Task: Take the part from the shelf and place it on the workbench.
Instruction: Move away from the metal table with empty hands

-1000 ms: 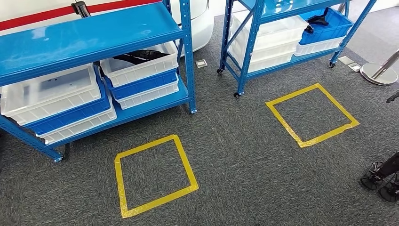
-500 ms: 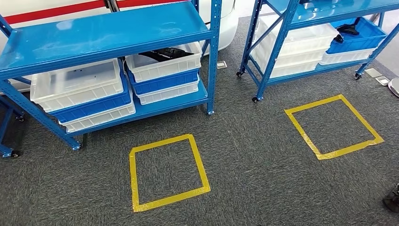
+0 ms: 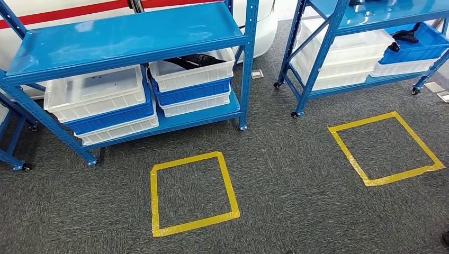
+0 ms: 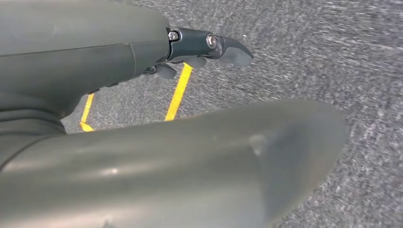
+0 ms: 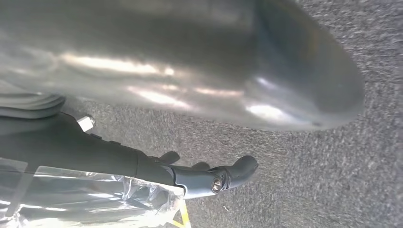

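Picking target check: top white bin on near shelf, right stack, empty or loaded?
Loaded: a black part lies inside the top white bin.

Lighting: bright, even, from overhead. Head view sharp; pale glare on the glossy blue metal shelf top (image 3: 127,37) at 11 o'clock, soft shadow beneath it. Wrist views: speckled grey carpet (image 4: 332,57) motion-smeared; white highlights streak the out-of-focus thick grey thumb (image 5: 190,61) at 12 o'clock.

The head view looks forward and down from high up at the blue shelf (image 3: 127,47) and, in front of it, the yellow tape square (image 3: 193,193) on grey carpet (image 3: 296,180). Both wrist views sit close behind their hands, facing down at that same carpet; the left one shares yellow tape.
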